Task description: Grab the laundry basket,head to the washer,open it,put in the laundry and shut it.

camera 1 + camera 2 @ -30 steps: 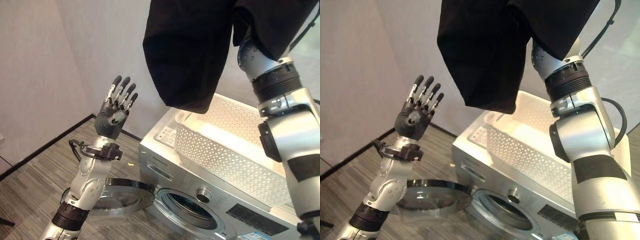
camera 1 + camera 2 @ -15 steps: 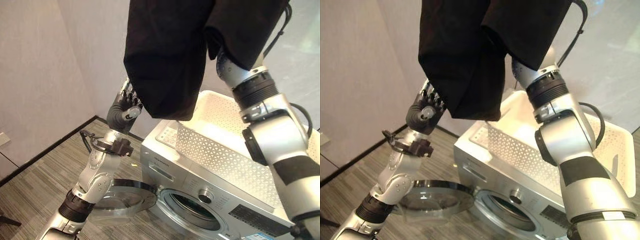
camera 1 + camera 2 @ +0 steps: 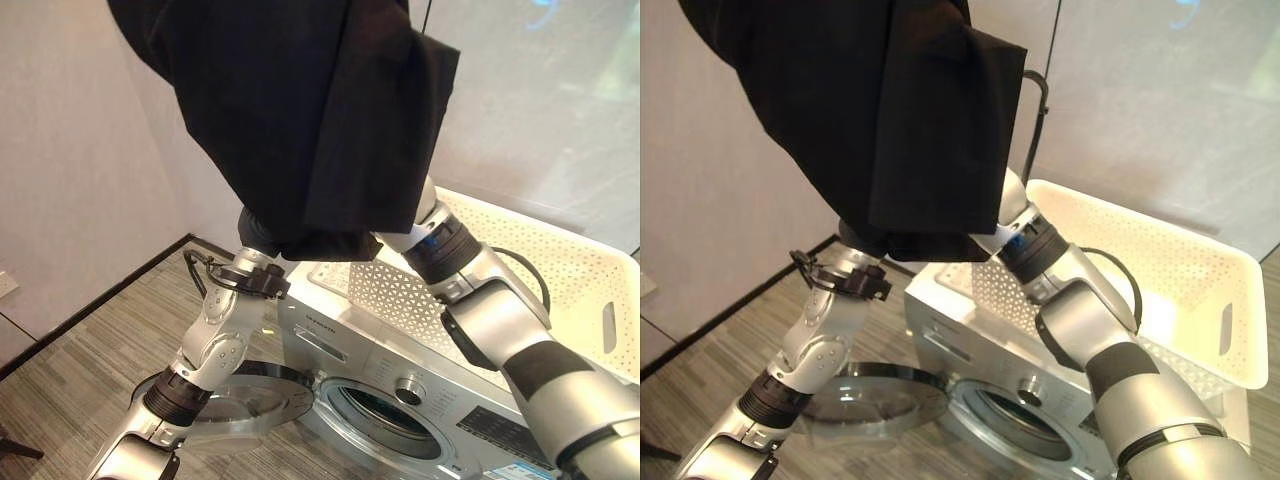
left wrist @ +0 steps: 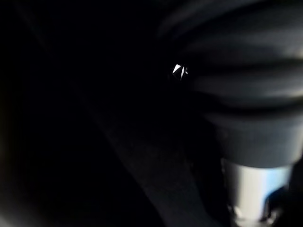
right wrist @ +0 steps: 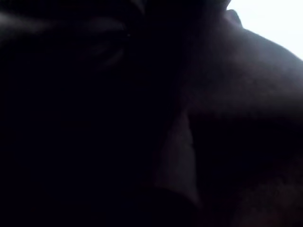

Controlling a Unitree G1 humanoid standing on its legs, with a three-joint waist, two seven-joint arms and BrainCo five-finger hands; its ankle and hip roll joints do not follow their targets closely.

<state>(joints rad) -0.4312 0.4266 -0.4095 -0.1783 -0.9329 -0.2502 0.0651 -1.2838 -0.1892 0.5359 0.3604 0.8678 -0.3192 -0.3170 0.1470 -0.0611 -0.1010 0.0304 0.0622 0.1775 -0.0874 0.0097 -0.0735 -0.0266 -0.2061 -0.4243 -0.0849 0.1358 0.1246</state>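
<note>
A large black garment (image 3: pixel 300 110) hangs in front of me, above the silver washer (image 3: pixel 335 340). My right arm (image 3: pixel 475 305) runs up into the cloth, which hides the right hand. My left arm (image 3: pixel 225 335) rises from the lower left, and the garment's lower edge covers the left hand. The left hand's dark ribbed cover (image 4: pixel 251 109) sits against dark cloth in the left wrist view. The washer's round door (image 3: pixel 240 395) stands swung open to the left, baring the drum opening (image 3: pixel 385 415). The white perforated laundry basket (image 3: pixel 1160 250) rests on top of the washer.
A pale wall with a dark skirting board (image 3: pixel 90 305) runs along the left, over grey striped flooring (image 3: pixel 70 390). Frosted glass panels (image 3: pixel 560 100) stand behind the washer. The control knob (image 3: pixel 407 390) sits on the washer's front panel.
The black garment has swung left and lower and now covers the left hand, which was raised and open a second ago. The right arm has dropped lower across the basket. The camera has barely shifted.
</note>
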